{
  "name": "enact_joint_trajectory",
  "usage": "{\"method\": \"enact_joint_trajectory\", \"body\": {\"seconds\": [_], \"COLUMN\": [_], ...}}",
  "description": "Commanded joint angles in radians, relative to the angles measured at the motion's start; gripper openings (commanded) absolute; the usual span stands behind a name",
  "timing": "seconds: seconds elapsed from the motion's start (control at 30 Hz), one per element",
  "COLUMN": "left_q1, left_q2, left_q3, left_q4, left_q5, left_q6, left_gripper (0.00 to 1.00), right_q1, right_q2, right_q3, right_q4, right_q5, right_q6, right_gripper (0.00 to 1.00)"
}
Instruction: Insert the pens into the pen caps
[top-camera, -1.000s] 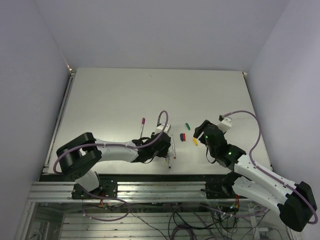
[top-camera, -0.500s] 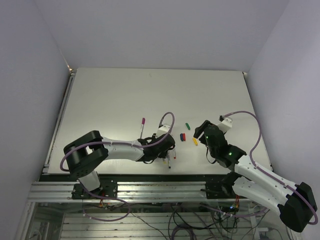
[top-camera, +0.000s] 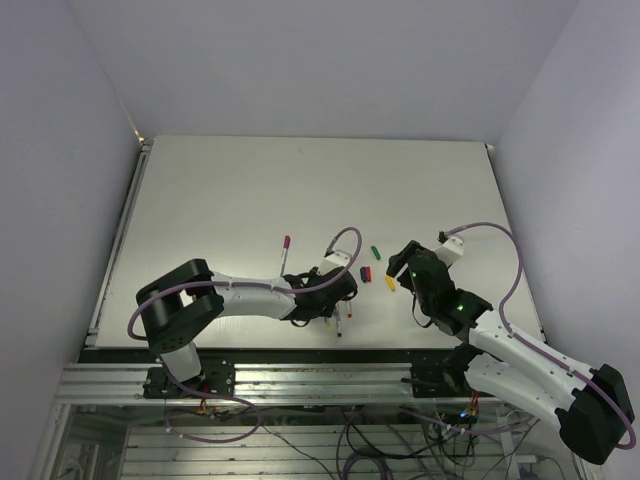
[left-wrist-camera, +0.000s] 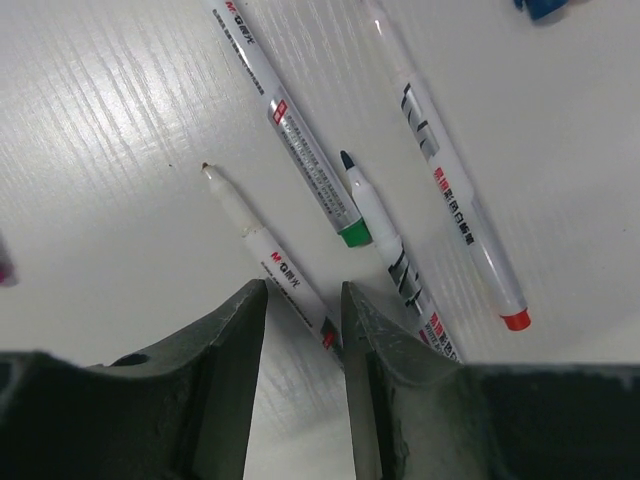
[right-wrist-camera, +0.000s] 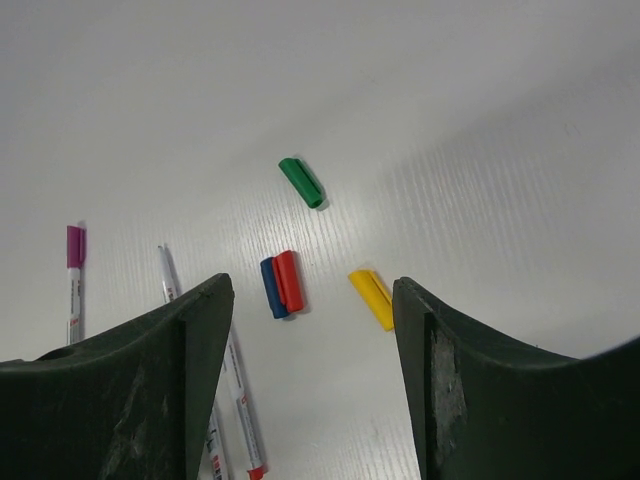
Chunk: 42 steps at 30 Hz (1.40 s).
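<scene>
Several white pens lie side by side in the left wrist view: one with a brownish bare tip (left-wrist-camera: 262, 247), one with a green end (left-wrist-camera: 305, 155), one with a dark blue tip (left-wrist-camera: 385, 235) and one with an orange-red end (left-wrist-camera: 452, 200). My left gripper (left-wrist-camera: 303, 290) is low over them, jaws narrowly open astride the brown-tipped pen. It also shows in the top view (top-camera: 335, 298). My right gripper (right-wrist-camera: 310, 283) is wide open and empty above the caps: green (right-wrist-camera: 302, 183), blue (right-wrist-camera: 268, 288) and red (right-wrist-camera: 287, 281) touching, and yellow-orange (right-wrist-camera: 372, 297).
A pen wearing a purple cap (right-wrist-camera: 75, 246) lies apart on the left, also in the top view (top-camera: 285, 250). A blue cap's edge (left-wrist-camera: 545, 8) shows at the top of the left wrist view. The table's near edge (top-camera: 300, 347) runs just in front of the pens.
My left arm has stretched further right, bringing its gripper down over the group of pens. My right arm and the caps have not moved.
</scene>
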Motion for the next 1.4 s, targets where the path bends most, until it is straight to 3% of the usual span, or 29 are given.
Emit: {"method": "enact_joint_trajectory", "body": {"seconds": [0.0, 0.17, 0.7, 0.77, 0.9, 1.0, 1.13, 1.37], "left_q1": [-0.006, -0.006, -0.006, -0.006, -0.006, -0.006, -0.005, -0.005], "left_q2": [0.012, 0.023, 0.047, 0.045, 0.047, 0.048, 0.027, -0.005], "left_q3": [0.033, 0.042, 0.012, 0.007, -0.002, -0.014, -0.040, -0.040], "left_q4": [-0.091, -0.121, -0.193, -0.201, -0.218, -0.216, -0.211, -0.224], "left_q5": [0.018, 0.048, 0.080, 0.085, 0.103, 0.128, 0.120, 0.095], "left_q6": [0.070, 0.117, 0.093, 0.084, 0.059, 0.040, 0.015, 0.006], "left_gripper": [0.46, 0.34, 0.38, 0.35, 0.08, 0.07, 0.07, 0.07], "right_q1": [-0.003, -0.002, -0.001, -0.003, -0.002, -0.003, -0.002, -0.002], "right_q2": [0.007, 0.027, 0.024, 0.023, 0.030, 0.053, 0.116, 0.292], "right_q3": [0.000, 0.007, 0.011, 0.011, 0.015, 0.032, 0.077, 0.155], "right_q4": [0.014, 0.017, 0.007, -0.001, -0.021, -0.053, -0.117, -0.177], "right_q5": [0.008, 0.006, 0.005, 0.007, 0.010, 0.014, 0.009, -0.038], "right_q6": [0.016, 0.024, 0.024, 0.026, 0.031, 0.037, 0.031, -0.029], "right_gripper": [0.65, 0.65, 0.64, 0.64, 0.64, 0.62, 0.55, 0.34]}}
